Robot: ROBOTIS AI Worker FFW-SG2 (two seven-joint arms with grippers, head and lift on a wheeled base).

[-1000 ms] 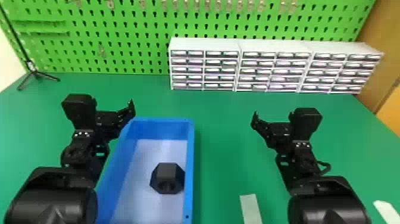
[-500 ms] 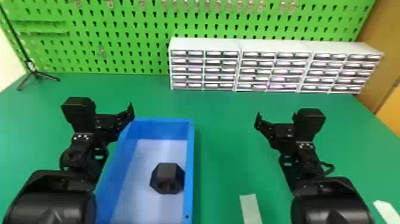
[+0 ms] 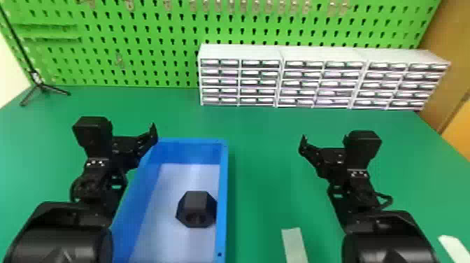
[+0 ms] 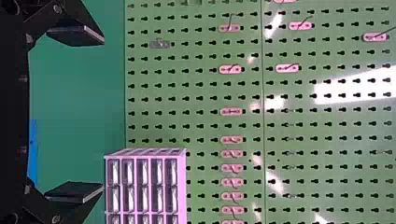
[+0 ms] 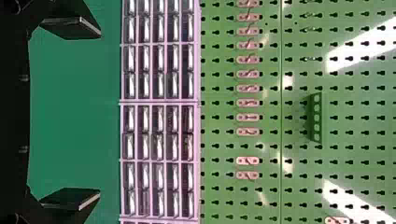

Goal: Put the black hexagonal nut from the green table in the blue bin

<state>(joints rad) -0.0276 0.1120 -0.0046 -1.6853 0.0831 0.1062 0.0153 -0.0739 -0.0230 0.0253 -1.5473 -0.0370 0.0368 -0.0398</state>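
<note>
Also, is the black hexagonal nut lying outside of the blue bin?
No, the nut rests inside the blue bin, near its right wall.

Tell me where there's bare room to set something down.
On the green table, between the blue bin and the right gripper, and from the bin's far rim to the drawer units. Inside the bin, beyond the black hexagonal nut. Crowded: around the left gripper, by the bin's far left corner, and right of the nut, near the wall.

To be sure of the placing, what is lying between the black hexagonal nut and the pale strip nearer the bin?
From nut to pale strip, the head view shows the blue bin's right wall, then bare green table.
</note>
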